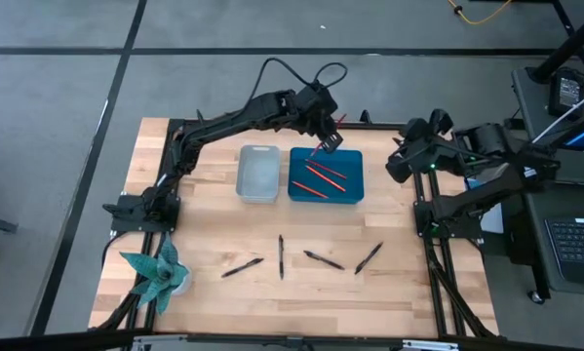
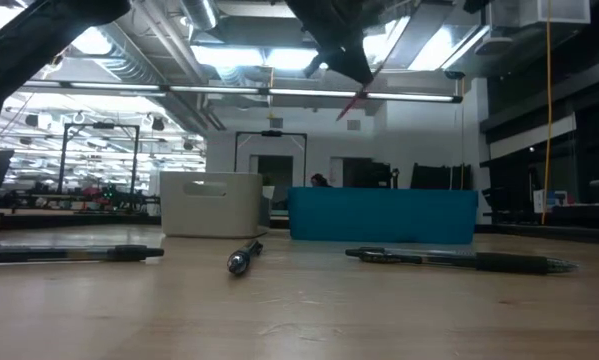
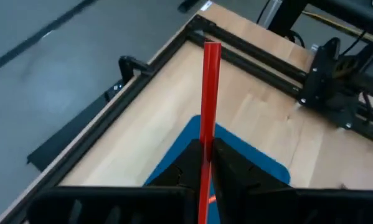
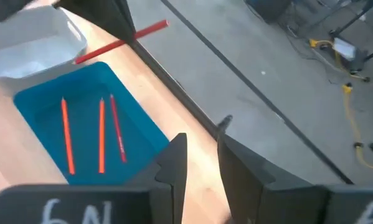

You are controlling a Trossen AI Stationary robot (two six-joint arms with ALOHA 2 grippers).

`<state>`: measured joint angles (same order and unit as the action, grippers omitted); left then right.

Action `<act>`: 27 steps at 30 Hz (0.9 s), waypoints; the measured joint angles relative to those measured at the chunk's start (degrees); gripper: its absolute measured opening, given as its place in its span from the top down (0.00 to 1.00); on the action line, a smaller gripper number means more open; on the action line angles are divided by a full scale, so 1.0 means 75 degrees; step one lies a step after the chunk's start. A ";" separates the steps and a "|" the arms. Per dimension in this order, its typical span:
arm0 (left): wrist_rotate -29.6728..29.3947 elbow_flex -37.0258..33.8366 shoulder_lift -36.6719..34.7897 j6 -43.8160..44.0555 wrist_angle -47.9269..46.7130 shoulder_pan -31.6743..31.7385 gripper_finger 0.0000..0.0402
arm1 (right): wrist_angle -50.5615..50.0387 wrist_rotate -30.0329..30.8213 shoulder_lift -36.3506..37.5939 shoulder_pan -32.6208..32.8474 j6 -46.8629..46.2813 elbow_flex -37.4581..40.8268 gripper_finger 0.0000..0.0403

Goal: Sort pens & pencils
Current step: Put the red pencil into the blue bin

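My left gripper hangs over the blue bin, shut on a red pencil. Three more red pencils lie flat on the blue bin's floor. A pale grey bin stands just to the left of the blue one. Several black pens lie in a row on the near half of the table. My right gripper moves above the right part of the table, open and holding nothing. My left gripper pinches the red pencil between its two fingers, somewhere along its shaft. The fingers come from above and lie across the pencil. The pencil is lifted clear above the blue bin and tilted, with one end lower than the other.
The pens on the wooden table lie apart from each other: one left of centre, one near the centre, one right of centre, one farther right. A teal object sits at the near left corner. Black frame rails edge the table.
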<state>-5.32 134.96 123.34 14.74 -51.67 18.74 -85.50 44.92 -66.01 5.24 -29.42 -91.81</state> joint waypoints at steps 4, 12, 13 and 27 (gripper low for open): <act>0.0000 -0.0003 -0.0181 0.0228 0.0092 -0.0025 0.94 | 0.0765 -0.0204 0.0265 -0.0089 0.0372 0.0662 0.77; -0.0144 0.0004 -0.0531 0.0560 -0.0059 -0.0417 0.94 | 0.2141 -0.0410 0.0581 -0.0550 0.0680 0.1949 0.77; -0.0177 0.0000 -0.0552 0.0569 -0.0044 -0.0492 0.94 | 0.2491 -0.0562 0.0597 -0.0610 0.0831 0.2095 0.77; -0.1263 0.0003 -0.0865 0.1132 -0.0787 -0.1222 0.94 | 0.5362 -0.1698 0.0731 -0.1338 0.1824 0.3054 0.77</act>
<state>-14.79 134.98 116.85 23.23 -57.57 9.57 -45.29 32.19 -60.53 -4.80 -15.74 -68.90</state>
